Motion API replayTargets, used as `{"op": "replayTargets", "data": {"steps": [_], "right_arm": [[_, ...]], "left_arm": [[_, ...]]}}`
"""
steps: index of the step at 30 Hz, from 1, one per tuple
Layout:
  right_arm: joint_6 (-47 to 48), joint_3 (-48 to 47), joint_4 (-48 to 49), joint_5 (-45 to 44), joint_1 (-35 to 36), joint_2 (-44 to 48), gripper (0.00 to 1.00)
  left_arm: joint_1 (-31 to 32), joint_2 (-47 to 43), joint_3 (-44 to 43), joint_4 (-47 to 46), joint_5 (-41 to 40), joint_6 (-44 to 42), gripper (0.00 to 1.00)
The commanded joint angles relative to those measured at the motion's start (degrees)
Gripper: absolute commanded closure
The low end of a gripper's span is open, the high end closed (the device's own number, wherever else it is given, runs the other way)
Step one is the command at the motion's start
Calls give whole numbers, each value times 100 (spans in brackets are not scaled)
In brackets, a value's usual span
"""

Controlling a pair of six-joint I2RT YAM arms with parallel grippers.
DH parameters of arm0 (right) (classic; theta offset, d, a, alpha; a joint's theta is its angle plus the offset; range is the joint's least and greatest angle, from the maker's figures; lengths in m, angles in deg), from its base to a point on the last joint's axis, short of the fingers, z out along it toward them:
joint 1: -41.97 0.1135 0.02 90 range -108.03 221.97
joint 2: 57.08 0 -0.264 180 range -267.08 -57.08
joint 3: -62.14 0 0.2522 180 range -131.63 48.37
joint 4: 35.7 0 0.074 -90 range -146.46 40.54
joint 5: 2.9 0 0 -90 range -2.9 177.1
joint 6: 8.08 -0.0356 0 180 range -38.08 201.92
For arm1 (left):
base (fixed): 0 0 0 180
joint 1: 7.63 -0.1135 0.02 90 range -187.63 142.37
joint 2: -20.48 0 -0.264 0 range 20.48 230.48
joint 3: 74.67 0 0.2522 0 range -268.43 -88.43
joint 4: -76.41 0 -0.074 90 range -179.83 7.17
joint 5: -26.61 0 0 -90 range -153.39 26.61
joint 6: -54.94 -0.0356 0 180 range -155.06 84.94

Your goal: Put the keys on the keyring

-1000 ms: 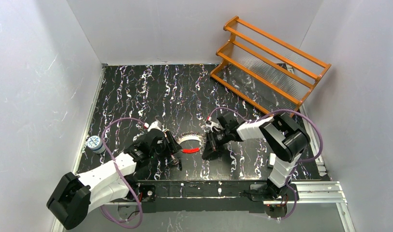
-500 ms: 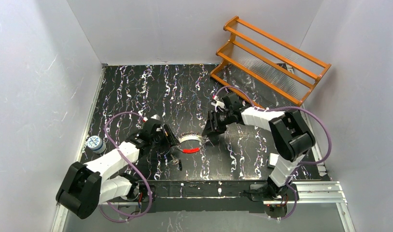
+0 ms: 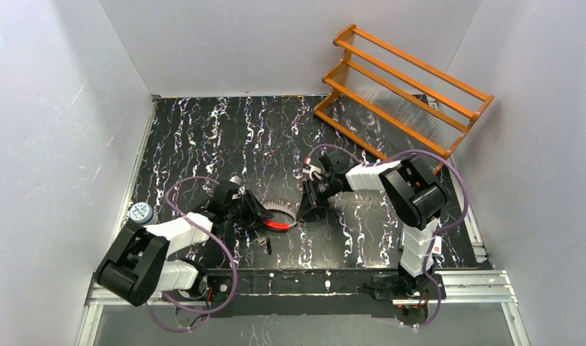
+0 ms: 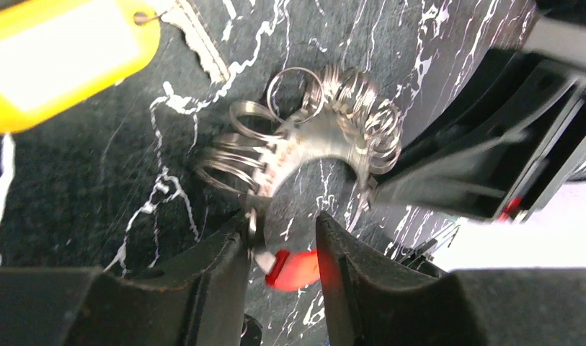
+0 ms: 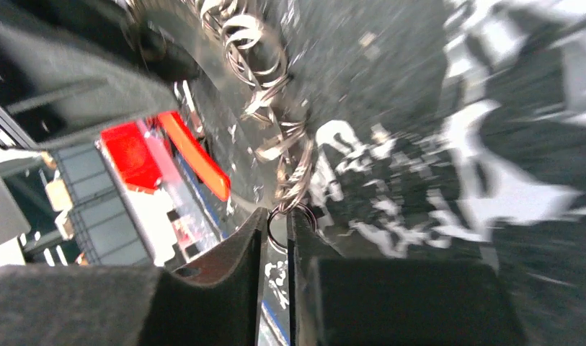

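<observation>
At the left gripper [image 4: 282, 223], spread apart, straddling the red section of the keyring [image 4: 311, 137]. At the right gripper [image 5: 277, 216], nearly together, pinching a small ring of the same keyring, flat on the black table [image 3: 203, 137] between the arms. Near the keyring's front edge but apart from it, the keys [image 3: 265, 242]; beside the loop, a yellow tag [image 4: 59, 50].
</observation>
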Motion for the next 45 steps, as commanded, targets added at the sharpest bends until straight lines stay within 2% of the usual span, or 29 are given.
{"op": "replayTargets", "data": {"steps": [1,4,7,14,21,25,28,34,38,41,45], "right_arm": [[-380,590,337,248,470,222,81],[-652,900,545,341,631,567,82],[-613,973,414,232,612,913,78],[-257,641,-10,-129,135,1321,52],[44,350,-40,-160,-213,1009,41],[85,262,133,-29,-206,744,40],[132,227,175,31,-184,575,44],[-54,423,409,134,88,418,56],[-217,479,512,117,430,393,61],[-444,663,782,50,478,582,59],[-370,708,520,-460,464,973,45]], "left_arm": [[-37,570,-273,384,-107,-355,65],[-57,801,-695,732,-233,-733,67],[-74,859,-999,931,-324,-1012,66],[-75,230,-875,654,-294,-1075,57],[-75,-629,-462,629,-403,-956,50],[-75,-901,-162,730,-473,-838,48],[-75,-1010,93,768,-563,-750,48],[-75,-878,743,-186,-391,-336,54],[-75,-491,781,-567,-260,-295,57],[-75,-284,670,-661,-196,-414,59],[-75,-342,466,-452,-247,-668,59]]}}
